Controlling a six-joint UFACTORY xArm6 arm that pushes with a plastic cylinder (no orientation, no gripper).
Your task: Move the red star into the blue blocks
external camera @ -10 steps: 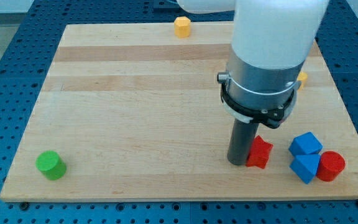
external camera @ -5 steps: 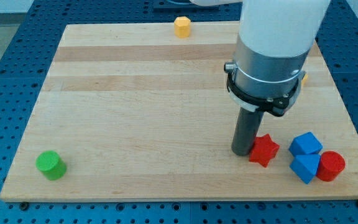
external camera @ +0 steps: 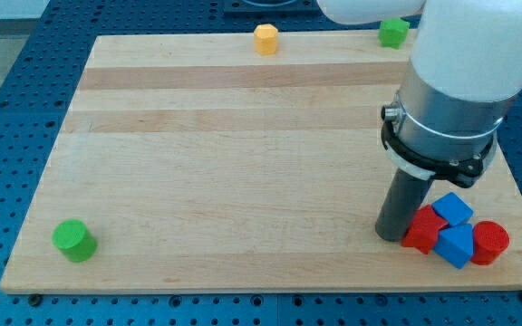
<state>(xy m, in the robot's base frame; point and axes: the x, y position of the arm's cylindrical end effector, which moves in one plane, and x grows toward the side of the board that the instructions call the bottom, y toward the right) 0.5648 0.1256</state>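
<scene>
The red star [external camera: 420, 231] lies near the view's bottom right, touching two blue blocks: a blue cube [external camera: 452, 208] above right of it and a second blue block [external camera: 455, 245] below right. My tip [external camera: 391, 235] rests on the board against the star's left side. A red cylinder [external camera: 490, 243] sits just right of the blue blocks.
A green cylinder [external camera: 73, 240] stands at the bottom left. A yellow block [external camera: 265, 39] and a green block [external camera: 392, 33] sit at the top edge. The wooden board [external camera: 198, 163] ends just below the blue blocks.
My tip has moved to the view's right, pushing the red star right until it touches the blue blocks. The blue blocks and red cylinder have shifted slightly right. The green block at top is now uncovered.
</scene>
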